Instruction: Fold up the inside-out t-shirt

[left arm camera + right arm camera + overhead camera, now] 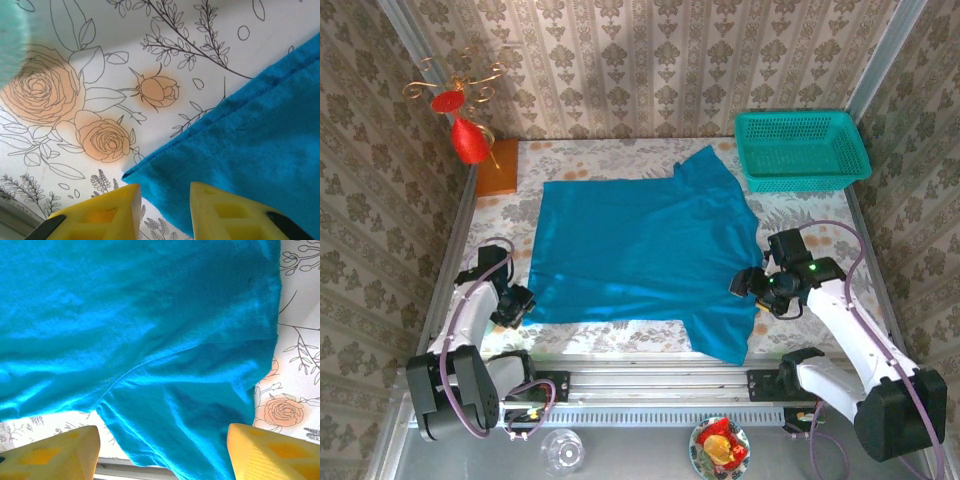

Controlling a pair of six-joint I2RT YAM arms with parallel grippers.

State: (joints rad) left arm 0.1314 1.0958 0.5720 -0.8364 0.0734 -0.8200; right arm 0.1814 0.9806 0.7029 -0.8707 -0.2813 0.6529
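The inside-out t-shirt [640, 250] lies spread flat on the flowered tablecloth, bright blue, with one sleeve toward the basket and one toward the near edge. My left gripper [517, 305] sits at the shirt's near left corner. In the left wrist view that hemmed corner [150, 172] reaches into the gap of the left gripper [165, 195], whose yellow fingers [120, 205] stand apart and open, not pinching it. My right gripper [752, 285] hovers over the near right sleeve [185, 425]. The right gripper [162, 440] is wide open, its jaws spanning the sleeve.
A teal mesh basket [800, 150] stands at the back right. A red ornament [470, 135] and a wooden block [497, 168] occupy the back left corner. The metal rail [650, 365] runs along the near table edge, just beyond the sleeve's tip.
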